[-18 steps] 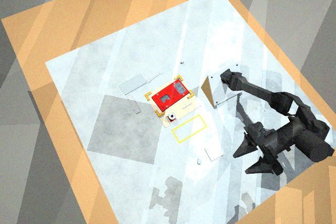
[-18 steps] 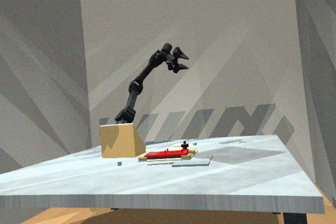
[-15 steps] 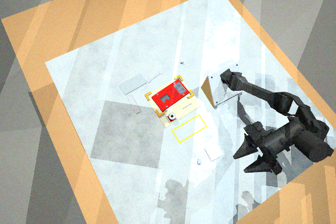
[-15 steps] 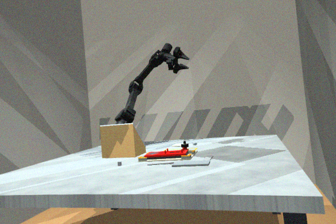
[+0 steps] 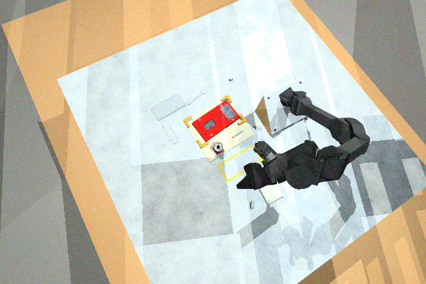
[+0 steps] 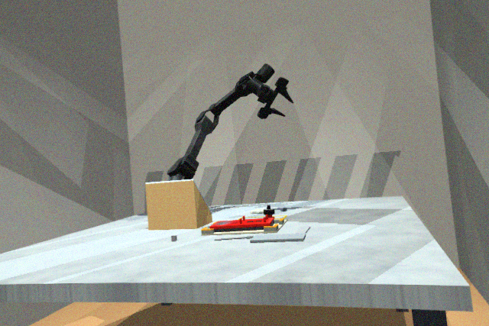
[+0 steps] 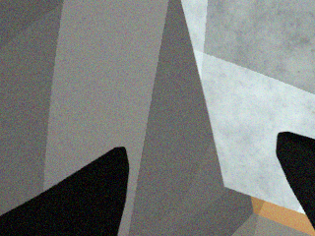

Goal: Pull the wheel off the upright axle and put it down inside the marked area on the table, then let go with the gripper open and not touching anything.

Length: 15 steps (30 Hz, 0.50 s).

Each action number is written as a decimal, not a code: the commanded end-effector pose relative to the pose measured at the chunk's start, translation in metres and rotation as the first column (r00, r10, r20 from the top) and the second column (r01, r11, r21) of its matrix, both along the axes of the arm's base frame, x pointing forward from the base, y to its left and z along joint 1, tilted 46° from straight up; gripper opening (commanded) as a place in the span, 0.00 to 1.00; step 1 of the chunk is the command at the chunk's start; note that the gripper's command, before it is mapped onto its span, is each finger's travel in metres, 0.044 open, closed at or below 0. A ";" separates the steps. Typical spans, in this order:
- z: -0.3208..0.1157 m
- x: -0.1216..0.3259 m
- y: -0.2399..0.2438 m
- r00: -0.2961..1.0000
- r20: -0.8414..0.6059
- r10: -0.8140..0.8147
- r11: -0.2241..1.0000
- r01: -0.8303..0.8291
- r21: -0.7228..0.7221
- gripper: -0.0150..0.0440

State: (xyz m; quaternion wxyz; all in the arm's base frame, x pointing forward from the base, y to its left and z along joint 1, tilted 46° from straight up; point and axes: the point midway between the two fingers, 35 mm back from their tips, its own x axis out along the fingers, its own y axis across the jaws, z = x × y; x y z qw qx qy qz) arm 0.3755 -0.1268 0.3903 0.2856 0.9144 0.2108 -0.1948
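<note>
High above the table [image 6: 335,235], the gripper [image 6: 282,104] is held partly open and empty; the wheel [image 5: 217,147] is seated on its axle at frame center.

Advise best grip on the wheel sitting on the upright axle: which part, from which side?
Grip the wheel across its round rim, coming straight down from above. The axle stands vertical, so it likely lifts off upward only. The gripper hangs open, high above the table, holding nothing.

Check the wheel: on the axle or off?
On. The wheel sits at the board's corner, outside the yellow outline; the open tool hangs high above, holding nothing.
</note>
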 end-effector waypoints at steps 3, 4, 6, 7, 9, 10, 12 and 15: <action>-0.088 0.025 0.007 0.938 -0.064 0.340 0.893 -0.344 -0.290 0.76; -0.098 0.026 0.008 0.923 -0.073 0.377 0.869 -0.380 -0.317 0.76; -0.117 0.029 0.011 0.888 -0.091 0.451 0.813 -0.451 -0.368 0.76; -0.127 0.030 0.013 0.867 -0.101 0.488 0.781 -0.485 -0.393 0.76; -0.147 0.032 0.016 0.819 -0.120 0.562 0.710 -0.551 -0.439 0.76; -0.157 0.032 0.019 0.791 -0.130 0.598 0.670 -0.582 -0.460 0.76; -0.178 0.032 0.023 0.730 -0.149 0.667 0.586 -0.637 -0.500 0.76; -0.207 0.030 0.031 0.626 -0.175 0.760 0.450 -0.701 -0.553 0.76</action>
